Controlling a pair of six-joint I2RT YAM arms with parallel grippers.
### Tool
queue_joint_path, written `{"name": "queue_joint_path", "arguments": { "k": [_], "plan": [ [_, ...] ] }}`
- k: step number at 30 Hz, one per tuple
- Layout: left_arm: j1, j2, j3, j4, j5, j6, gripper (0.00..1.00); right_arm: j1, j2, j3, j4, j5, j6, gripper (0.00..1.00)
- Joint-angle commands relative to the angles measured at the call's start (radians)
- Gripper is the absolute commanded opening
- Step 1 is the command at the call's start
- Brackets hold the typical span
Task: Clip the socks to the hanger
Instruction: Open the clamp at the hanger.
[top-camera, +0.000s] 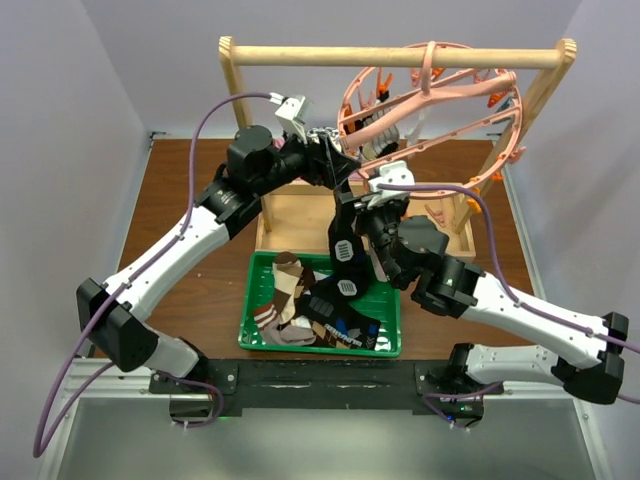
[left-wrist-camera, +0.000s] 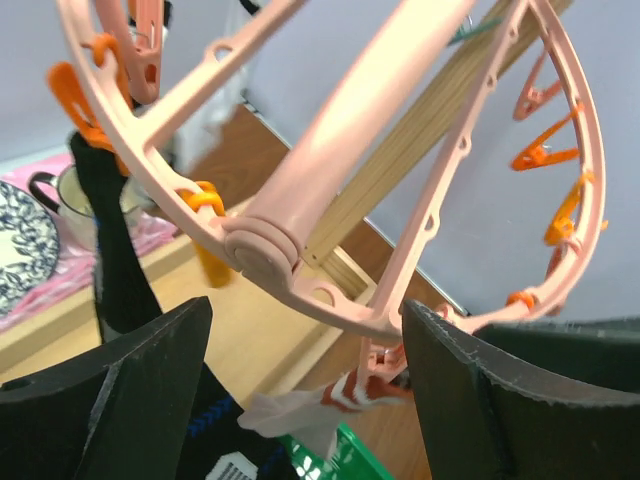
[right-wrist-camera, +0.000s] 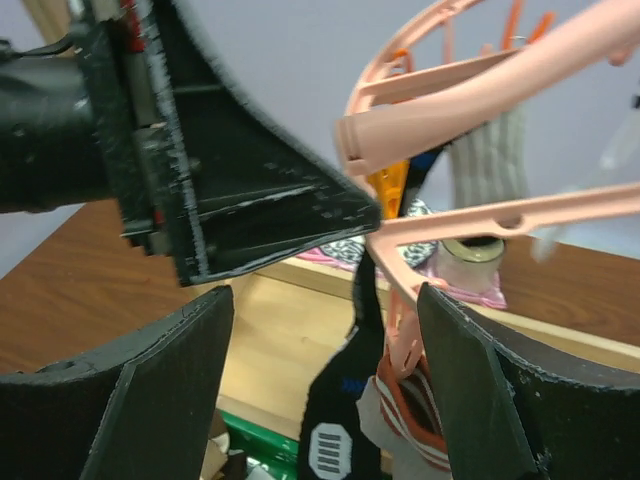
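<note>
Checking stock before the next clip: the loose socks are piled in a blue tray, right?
Not blue: the top external view shows the tray is green. The loose socks are piled in it, as you say.

pink round hanger (top-camera: 445, 97) tilted on wooden rack (top-camera: 300, 55); socks (top-camera: 298, 300) heaped in green tray (top-camera: 320, 350)

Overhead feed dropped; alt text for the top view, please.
The left hand and right hand meet at the pink hanger hung on a wooden rack, a black sock dangling there. More socks fill a green tray.
</note>
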Motion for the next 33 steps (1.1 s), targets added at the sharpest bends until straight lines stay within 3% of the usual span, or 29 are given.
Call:
{"name": "queue_joint_path", "arguments": {
  "k": [1,9,20,27,33],
  "plan": [
    [0.001,0.007,0.068,0.035,-0.052,0.051,0.81,0.001,0.048,0.075,0.046,-0.117,0.035,0.77],
    [0.027,0.065,0.149,0.026,-0.096,0.12,0.8,0.003,0.116,0.176,0.03,-0.22,0.027,0.78],
    [0.033,0.105,0.167,0.0,-0.207,0.23,0.74,0.004,-0.204,0.187,-0.166,-0.439,0.076,0.83],
    [0.033,0.114,0.19,0.0,-0.231,0.258,0.73,0.004,-0.352,0.159,-0.385,-0.189,0.064,0.81],
    [0.035,0.113,0.188,-0.003,-0.253,0.269,0.71,0.004,-0.424,0.058,-0.41,-0.051,0.0,0.8]
  ]
}}
